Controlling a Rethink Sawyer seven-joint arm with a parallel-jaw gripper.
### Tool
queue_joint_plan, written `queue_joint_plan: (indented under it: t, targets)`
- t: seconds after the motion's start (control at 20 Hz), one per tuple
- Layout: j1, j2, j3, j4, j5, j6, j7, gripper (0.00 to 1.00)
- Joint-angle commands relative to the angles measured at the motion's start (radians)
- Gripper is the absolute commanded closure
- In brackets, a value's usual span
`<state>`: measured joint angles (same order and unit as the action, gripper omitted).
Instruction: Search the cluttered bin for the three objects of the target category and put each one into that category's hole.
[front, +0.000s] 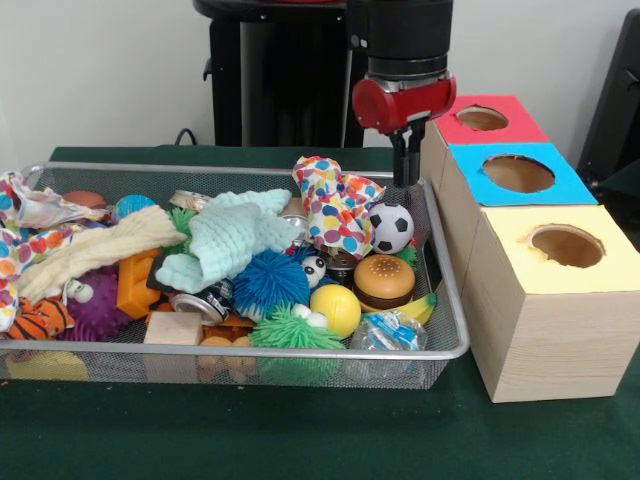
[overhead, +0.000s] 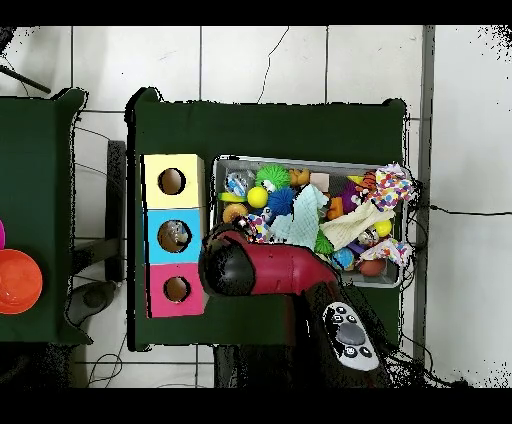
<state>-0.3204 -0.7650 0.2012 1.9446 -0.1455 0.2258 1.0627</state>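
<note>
Beside the wire mesh bin (front: 448, 300), at its right end in the front view, three wooden boxes are standing in a row, each with a round hole in a coloured top: the yellow box (front: 556, 290) nearest the camera, the blue box (front: 520, 176) behind it and the red box (front: 488, 118) furthest back. The gripper (front: 405, 160) is hanging over the bin's far right corner, just beside the blue and red boxes, with its red wrist above and its dark fingers pointing down. The fingers are looking pressed close together with nothing between them, so the claw is reading as clenched and empty. In the overhead view the arm (overhead: 275, 268) is covering that same end of the bin, next to the blue box.

Inside the bin, clutter is lying heaped. A small soccer ball (front: 391, 227) is sitting just below the gripper, touching a polka-dot cloth (front: 333, 203). A toy hamburger (front: 384, 279) is resting in front of the ball, with a yellow ball (front: 336, 308) and a toy banana (front: 418, 307) beside it. A blue spiky ball (front: 270, 279) is lying beside a pale green washcloth (front: 232, 238), a green spiky ball (front: 288, 330) is sitting at the front wall, and a drinks can (front: 200, 301) is lying on its side nearby. Which category is the target I cannot tell.
</note>
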Motion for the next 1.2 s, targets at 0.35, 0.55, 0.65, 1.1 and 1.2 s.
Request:
queue_joint_plan:
  t: [0.35,0.55,0.65,1.1,1.2]
  targets:
    - [-0.004,0.089,0.064,-0.115,0.003,0.073,0.121,1.0]
    - [-0.012,0.134,0.073,-0.147,-0.002,0.06,0.11,1.0]
    - [-0.014,0.156,0.077,-0.157,-0.006,0.045,0.111,1.0]
    - [-0.016,0.196,0.081,-0.18,-0.009,0.027,0.119,1.0]
    - [-0.016,0.212,0.08,-0.184,-0.016,0.011,0.12,1.0]
